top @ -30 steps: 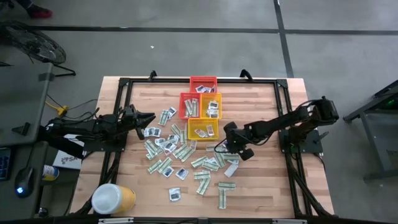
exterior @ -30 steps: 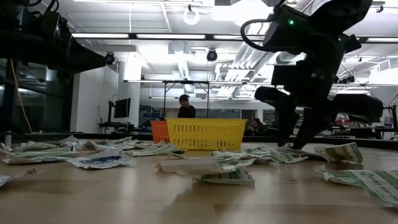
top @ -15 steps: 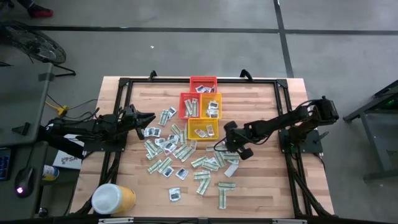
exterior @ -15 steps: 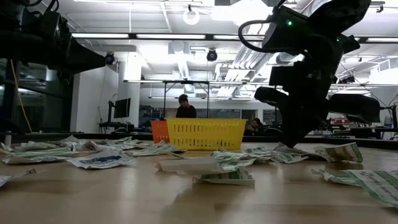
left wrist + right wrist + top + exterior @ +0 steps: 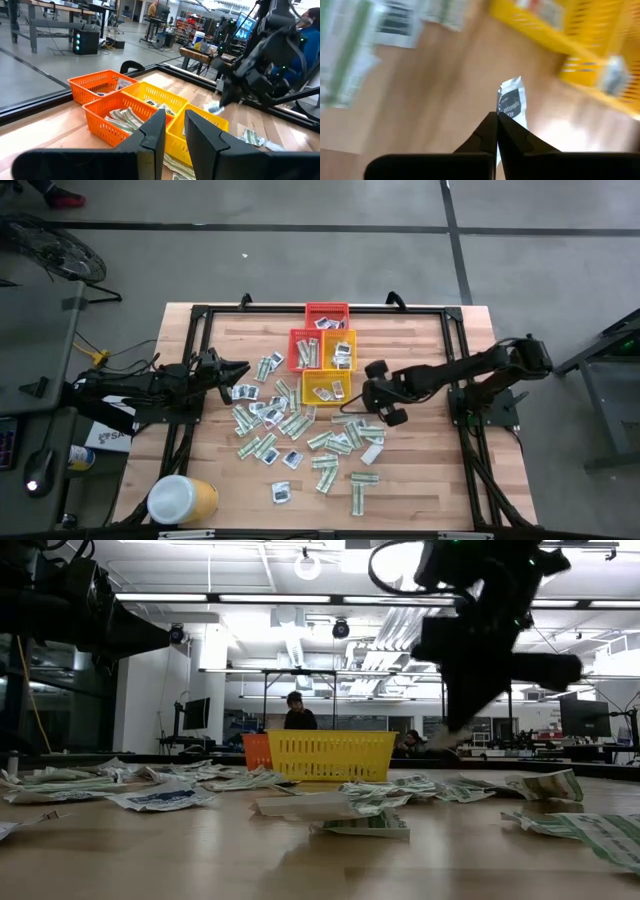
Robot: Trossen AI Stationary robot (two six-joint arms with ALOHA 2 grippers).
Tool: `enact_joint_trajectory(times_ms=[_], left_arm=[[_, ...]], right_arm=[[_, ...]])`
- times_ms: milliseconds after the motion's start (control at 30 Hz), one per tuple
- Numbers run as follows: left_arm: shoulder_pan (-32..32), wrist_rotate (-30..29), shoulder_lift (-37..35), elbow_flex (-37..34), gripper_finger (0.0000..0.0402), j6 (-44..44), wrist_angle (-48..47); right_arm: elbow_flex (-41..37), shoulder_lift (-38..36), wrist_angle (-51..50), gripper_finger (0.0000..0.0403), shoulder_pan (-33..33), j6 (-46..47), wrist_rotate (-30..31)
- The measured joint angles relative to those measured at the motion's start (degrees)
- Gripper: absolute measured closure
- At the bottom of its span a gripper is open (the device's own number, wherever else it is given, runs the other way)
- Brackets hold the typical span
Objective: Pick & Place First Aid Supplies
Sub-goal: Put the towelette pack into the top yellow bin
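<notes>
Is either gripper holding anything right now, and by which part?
The right gripper pinches a small white packet by one end. The left gripper holds nothing.

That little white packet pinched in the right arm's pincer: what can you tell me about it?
The small white paper-like packet is flat and oblong, with a dark printed label and a crinkled upper edge. The right pincer is shut on its lower end, so it sticks out past the fingertips, lifted clear of the wooden table. It hangs close to the yellow plastic basket, touching nothing else.
</notes>
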Motion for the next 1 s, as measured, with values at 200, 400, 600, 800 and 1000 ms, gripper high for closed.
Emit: enact_joint_trajectory(times_ms=[200, 400, 600, 800, 1000], left_arm=[[0.01, 0.11, -0.02, -0.01, 0.0328, -0.02, 0.0], [0.01, 0.13, -0.02, -0.01, 0.0328, -0.02, 0.0], [0.01, 0.15, -0.01, -0.01, 0.0328, -0.01, 0.0], [0.0, 0.15, -0.02, -0.01, 0.0328, -0.02, 0.0], [0.01, 0.13, -0.02, 0.01, 0.0328, 0.0, 0.0]], right_arm=[[6.4, -0.33, -1.22, 0.0402, -2.9, -8.59, 7.18], [7.97, 0.24, 7.13, 0.0403, -7.84, -18.46, 7.23], [7.95, 4.51, 13.56, 0.0403, -11.47, -18.05, 7.12], [7.93, 8.62, 19.35, 0.0403, -13.3, -9.92, 6.94], [7.93, 11.94, 23.31, 0.0402, -14.59, -5.68, 2.37]])
